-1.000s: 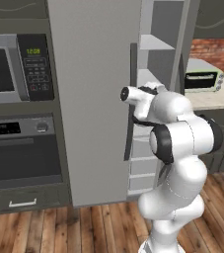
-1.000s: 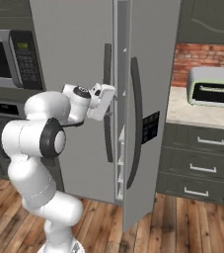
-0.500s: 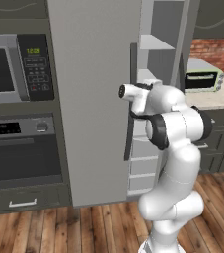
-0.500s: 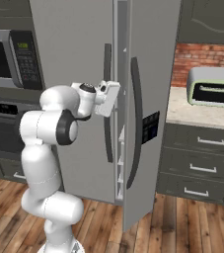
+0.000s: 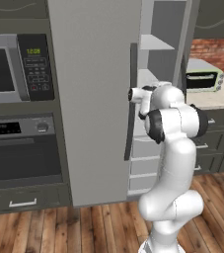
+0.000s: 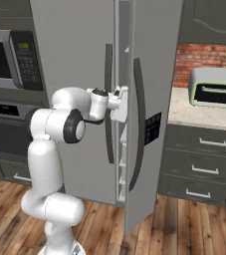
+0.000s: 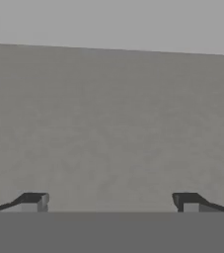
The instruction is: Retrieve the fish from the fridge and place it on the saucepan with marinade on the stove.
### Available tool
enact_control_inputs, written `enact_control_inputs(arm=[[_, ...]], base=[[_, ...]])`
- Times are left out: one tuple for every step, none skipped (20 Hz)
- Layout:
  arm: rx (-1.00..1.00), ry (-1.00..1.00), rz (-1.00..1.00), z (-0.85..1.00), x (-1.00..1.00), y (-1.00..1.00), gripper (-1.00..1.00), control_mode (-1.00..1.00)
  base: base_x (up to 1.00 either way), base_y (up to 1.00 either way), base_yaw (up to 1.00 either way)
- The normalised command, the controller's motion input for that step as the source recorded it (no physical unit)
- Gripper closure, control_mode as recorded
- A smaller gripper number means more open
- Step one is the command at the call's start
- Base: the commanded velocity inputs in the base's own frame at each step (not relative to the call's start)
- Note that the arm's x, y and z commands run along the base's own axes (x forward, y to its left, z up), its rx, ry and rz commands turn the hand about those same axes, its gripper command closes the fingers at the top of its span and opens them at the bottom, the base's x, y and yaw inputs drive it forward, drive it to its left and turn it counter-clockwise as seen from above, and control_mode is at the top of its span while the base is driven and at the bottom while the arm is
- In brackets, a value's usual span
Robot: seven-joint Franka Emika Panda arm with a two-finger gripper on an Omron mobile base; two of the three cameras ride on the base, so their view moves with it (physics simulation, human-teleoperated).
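At the centre of the left base view, your gripper sits by the fridge door's dark handle.

Mid-frame in the right base view, it reaches into the gap between the doors, white shelves behind.

In the hand view, your jaws stand wide apart, empty, facing a grey surface.
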Motion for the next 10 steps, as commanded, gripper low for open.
enact_control_inputs(arm=[[-0.03,0.08,-0.14,-0.13,-0.35,-1.00,-1.00,-1.00],[-0.02,0.00,-0.13,-0.04,-0.68,-1.00,-1.00,-1.00],[0.00,0.00,-0.13,0.00,-0.85,-1.00,-1.00,-1.00],[0.00,-0.01,-0.14,0.00,-1.00,-1.00,-1.00,-1.00],[0.00,-0.02,-0.15,0.00,-1.00,-1.00,-1.00,-1.00],[0.00,-0.02,-0.15,0.00,-1.00,-1.00,-1.00,-1.00],[0.00,0.00,-0.15,0.00,-0.97,-1.00,-1.00,-1.00],[0.00,0.00,-0.15,0.00,-0.87,-1.00,-1.00,-1.00],[0.00,0.00,-0.14,0.00,-0.82,-1.00,-1.00,-1.00],[0.00,0.00,-0.11,0.00,-0.71,-1.00,-1.00,-1.00]], base=[[0.00,0.00,0.00],[0.00,0.00,0.00],[0.00,0.00,0.00],[0.00,0.00,0.00],[0.00,0.00,0.00],[0.00,0.00,0.00],[0.00,0.00,0.00],[0.00,0.00,0.00],[0.00,0.00,0.00],[0.00,0.00,0.00]])
